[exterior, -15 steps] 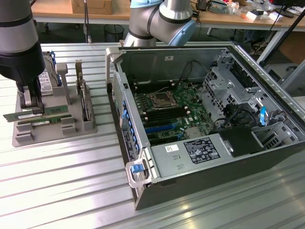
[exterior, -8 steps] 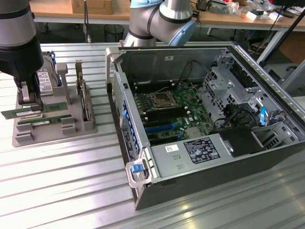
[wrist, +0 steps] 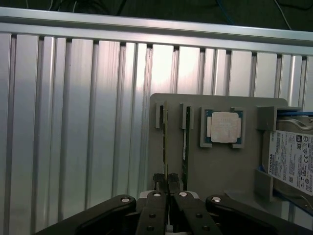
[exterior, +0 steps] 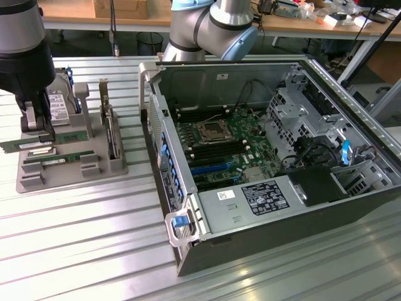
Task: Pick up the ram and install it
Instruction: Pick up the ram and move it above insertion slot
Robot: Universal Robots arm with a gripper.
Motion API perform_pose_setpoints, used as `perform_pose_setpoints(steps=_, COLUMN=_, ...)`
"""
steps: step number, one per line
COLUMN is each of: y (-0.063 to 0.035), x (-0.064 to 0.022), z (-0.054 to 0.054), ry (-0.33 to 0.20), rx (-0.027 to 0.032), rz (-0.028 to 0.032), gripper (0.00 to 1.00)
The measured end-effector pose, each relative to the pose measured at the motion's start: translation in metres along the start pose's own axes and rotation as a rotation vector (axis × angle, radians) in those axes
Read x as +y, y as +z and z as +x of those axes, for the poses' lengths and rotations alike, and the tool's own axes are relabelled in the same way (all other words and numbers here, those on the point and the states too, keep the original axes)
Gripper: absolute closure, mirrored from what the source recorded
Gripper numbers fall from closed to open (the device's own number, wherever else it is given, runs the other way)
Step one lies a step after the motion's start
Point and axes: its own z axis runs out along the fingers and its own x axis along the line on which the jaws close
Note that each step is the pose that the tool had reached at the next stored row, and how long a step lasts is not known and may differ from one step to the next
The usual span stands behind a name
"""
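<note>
My black gripper (exterior: pixel 41 134) hangs over the grey parts tray (exterior: pixel 72 174) at the exterior view's far left. Its fingers are shut on the ram (exterior: pixel 17 145), a thin green stick held up above the tray. In the wrist view the ram (wrist: pixel 165 147) shows edge-on, running past a tray holder into my closed gripper (wrist: pixel 165 182). It has left the slot. A second green stick (exterior: pixel 62 157) (wrist: pixel 186 142) rests in the neighbouring slot. The open computer case (exterior: pixel 250 216) lies to the exterior view's right, its motherboard memory slots (exterior: pixel 213 150) exposed.
The tray (wrist: pixel 195 166) also holds a square silver processor (wrist: pixel 225 126), a hard drive (exterior: pixel 59 106) (wrist: pixel 293 161) and an upright card with a metal bracket (exterior: pixel 109 128). All of it sits on a ribbed aluminium table (exterior: pixel 88 251). The arm's grey and blue joints (exterior: pixel 213 25) stand behind the case.
</note>
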Motion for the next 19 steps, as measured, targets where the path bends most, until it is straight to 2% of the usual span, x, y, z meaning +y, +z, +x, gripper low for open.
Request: perform_pose_setpoints(steps=19, y=-0.0240, x=0.0011, z=-0.001, ry=0.000, rx=-0.0014, rz=0.0001, gripper=0.87)
